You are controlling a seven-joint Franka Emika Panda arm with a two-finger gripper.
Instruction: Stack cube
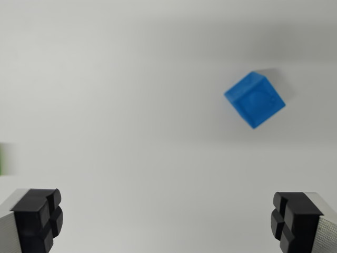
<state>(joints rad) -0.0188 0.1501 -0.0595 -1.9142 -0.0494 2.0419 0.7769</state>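
A blue cube (255, 99) lies on the white surface in the upper right of the wrist view, turned so one corner points down. A sliver of something green (3, 158) shows at the wrist view's left edge, blurred and mostly cut off. My gripper (167, 219) is open, its two black fingertips at the bottom corners with nothing between them. The blue cube sits well above and slightly inside the right fingertip (293, 217).
The white surface (131, 95) fills the whole view. The picture is slightly blurred.
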